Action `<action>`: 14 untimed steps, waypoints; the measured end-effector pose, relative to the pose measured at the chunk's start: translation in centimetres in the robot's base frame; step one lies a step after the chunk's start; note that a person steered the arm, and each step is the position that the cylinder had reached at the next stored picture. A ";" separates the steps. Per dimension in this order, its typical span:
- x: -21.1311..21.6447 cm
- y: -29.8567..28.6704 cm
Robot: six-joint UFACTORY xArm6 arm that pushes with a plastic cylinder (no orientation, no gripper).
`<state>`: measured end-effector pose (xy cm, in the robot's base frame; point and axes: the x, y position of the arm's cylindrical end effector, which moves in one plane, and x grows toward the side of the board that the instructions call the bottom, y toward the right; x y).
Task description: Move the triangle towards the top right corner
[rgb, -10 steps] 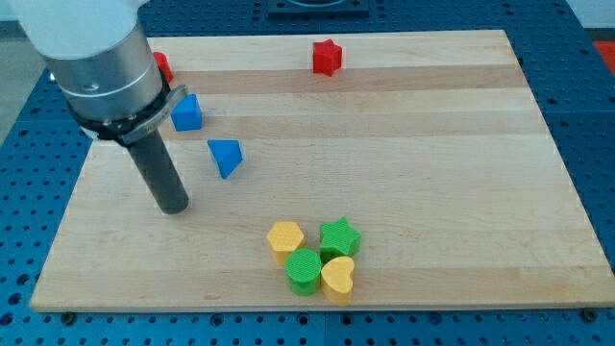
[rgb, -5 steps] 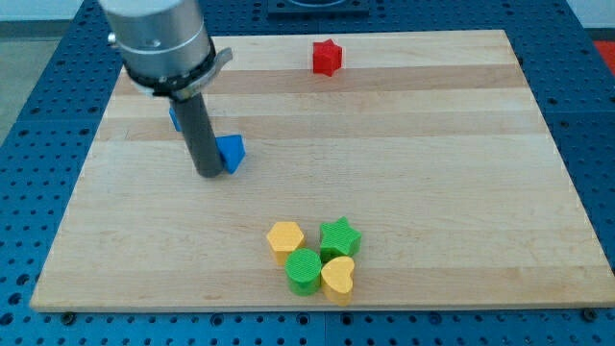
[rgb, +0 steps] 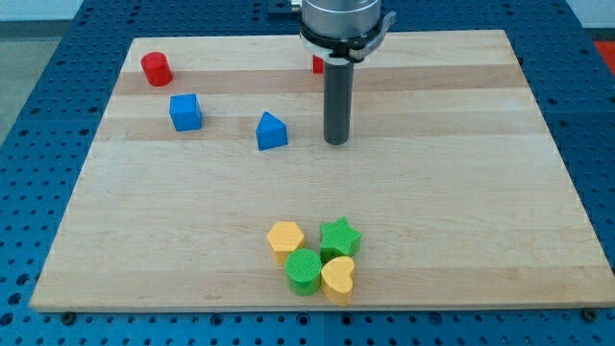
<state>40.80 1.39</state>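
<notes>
Blue triangle point(rgb: 272, 132) sits apart, left of my upright tip point(rgb: 335, 142).

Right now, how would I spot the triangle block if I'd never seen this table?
Start at the wooden board and find my tip, the dark rod's lower end, near the upper middle. Just to its left, apart from it, sits the blue triangle. Unlike the blue cube further left, it has a peaked top.

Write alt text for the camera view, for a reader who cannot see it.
My tip rests on a wooden board, apart from the blue triangle at its left. Further left sit a blue cube and a red cylinder; a red block hides behind the rod.
</notes>
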 end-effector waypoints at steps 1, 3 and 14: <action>2.0 -4.4; 5.7 -12.9; 2.2 3.1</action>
<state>43.02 4.48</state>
